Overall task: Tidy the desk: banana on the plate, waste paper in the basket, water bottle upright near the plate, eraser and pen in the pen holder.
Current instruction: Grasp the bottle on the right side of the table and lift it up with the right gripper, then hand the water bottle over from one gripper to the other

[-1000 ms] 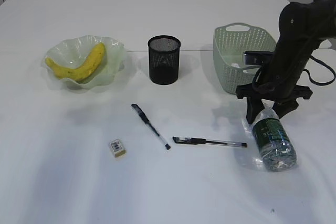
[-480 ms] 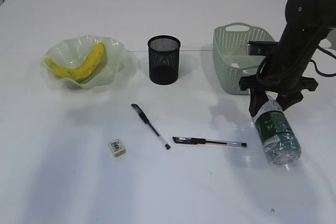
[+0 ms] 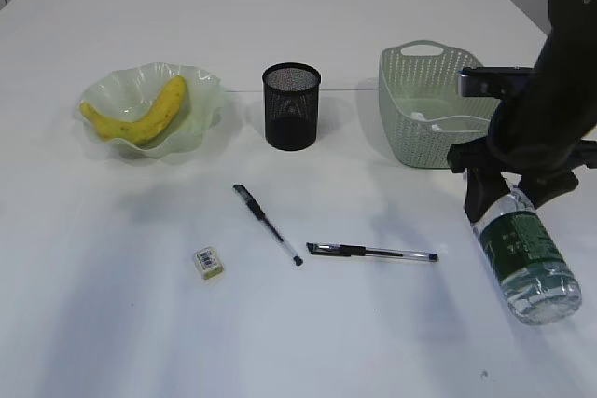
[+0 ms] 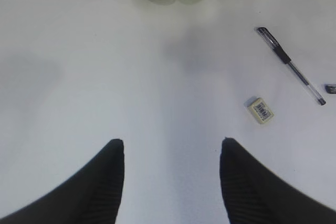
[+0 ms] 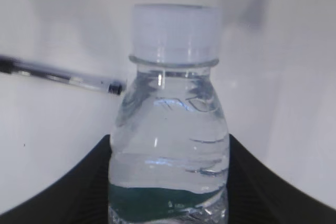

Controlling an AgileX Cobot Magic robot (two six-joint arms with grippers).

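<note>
- Closest to me, the water bottle point(image 3: 525, 253) hangs tilted off the right side of the table, base lowest and nearest, cap end up in the right gripper point(image 3: 510, 195); a second ago it lay flat beside the pen, so it has been picked up and carried rightward
- From the right wrist view the dark fingers point(image 5: 79, 182) sit against both sides of the bottle's shoulder, pinching it just below the neck; the white cap point(image 5: 175, 31) pokes out ahead of them
- That means the bottle step is underway, but to my eye it still has to be turned upright and taken across to the plate, which is well apart on the far left
- The left gripper point(image 4: 171, 153) hangs over bare table with its fingers spread and nothing between them
- Next back, the eraser point(image 3: 208, 262) lies on the table, with one pen point(image 3: 267, 224) just beside it and a second pen point(image 3: 371, 252) lying flat further right; neither is in the holder yet
- Behind those, the black mesh pen holder point(image 3: 291, 105) stands upright
- Level with it on the left, the banana point(image 3: 140, 114) is already in the wavy green plate point(image 3: 207, 90)
- On the right the green basket point(image 3: 424, 109) holds something pale, likely the paper
</note>
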